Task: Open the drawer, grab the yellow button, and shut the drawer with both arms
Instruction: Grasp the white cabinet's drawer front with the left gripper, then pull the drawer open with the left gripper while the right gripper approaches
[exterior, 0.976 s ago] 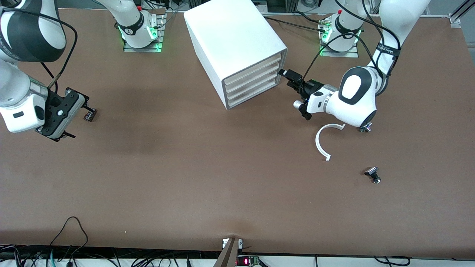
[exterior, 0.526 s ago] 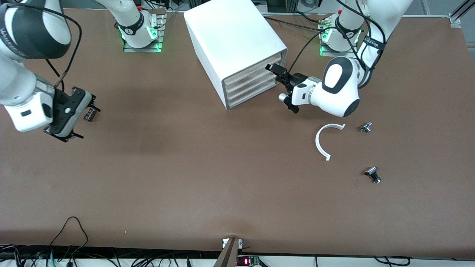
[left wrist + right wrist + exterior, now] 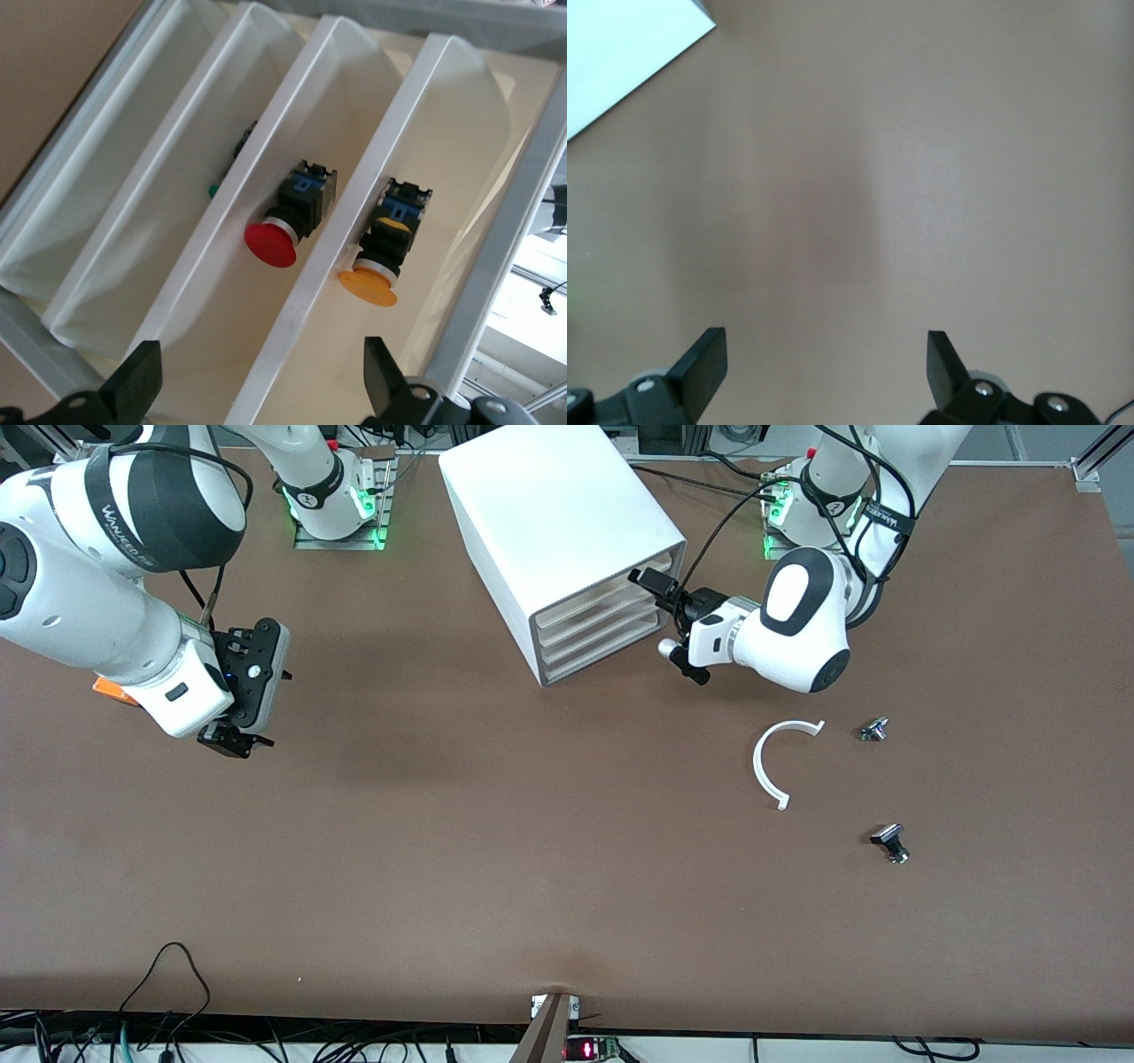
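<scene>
L gripper (image 3: pixel 653 582): fingers wide apart, empty, at cabinet (image 3: pixel 567 540) front by top drawer (image 3: pixel 461 204).
Button (image 3: pixel 383 248): in that drawer, just ahead of fingers.
R gripper (image 3: pixel 259 682): fingers spread, empty, over bare bench (image 3: pixel 443 824).
Writing: arm-band lettering, unreadable.

Bright, even light; soft shadows

the cabinet (image 3: pixel 567 540) stood at the upper middle of the front view on the bench (image 3: pixel 532 850), four drawers stacked in its face. the left gripper (image 3: pixel 660 593) sat right at that face, level with the upper drawers. in the left wrist view, the button (image 3: pixel 381 257) lay in the drawer (image 3: pixel 461 204), with a second push button (image 3: pixel 288 221) in the drawer beside it. the right gripper (image 3: pixel 244 695) hung over the bench at middle left of the front view. a curved strip (image 3: pixel 780 762) and two knobs (image 3: pixel 874 729) (image 3: pixel 890 841) lay at right.
</scene>
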Robot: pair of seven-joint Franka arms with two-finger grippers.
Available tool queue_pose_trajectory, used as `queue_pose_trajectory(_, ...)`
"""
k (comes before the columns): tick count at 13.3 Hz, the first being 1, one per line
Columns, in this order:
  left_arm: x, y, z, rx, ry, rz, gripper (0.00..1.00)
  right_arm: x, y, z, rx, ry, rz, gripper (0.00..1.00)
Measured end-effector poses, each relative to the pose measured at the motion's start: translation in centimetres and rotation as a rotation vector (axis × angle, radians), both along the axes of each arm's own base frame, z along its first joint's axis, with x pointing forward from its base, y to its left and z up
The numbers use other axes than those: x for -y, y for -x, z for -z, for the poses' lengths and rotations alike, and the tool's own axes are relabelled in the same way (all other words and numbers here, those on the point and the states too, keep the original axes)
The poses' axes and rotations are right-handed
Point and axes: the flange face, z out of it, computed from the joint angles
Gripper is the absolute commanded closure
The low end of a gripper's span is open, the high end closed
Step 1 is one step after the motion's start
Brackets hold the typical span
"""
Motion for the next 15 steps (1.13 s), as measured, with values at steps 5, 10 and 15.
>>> queue_pose_trajectory(5,0.0,0.5,0.1,0.012,0.007,0.01,0.56,2.8,-1.5,1.9,0.013,0.004,-0.127,0.0)
queue_pose_trajectory(10,0.1,1.0,0.5,0.026,0.028,0.034,0.55,1.6,-2.6,2.1,0.059,-0.008,-0.153,0.0)
queue_pose_trajectory(15,1.1,1.4,0.4,0.047,0.025,0.035,0.62,1.3,-3.4,2.3,0.099,-0.018,-0.149,0.0)
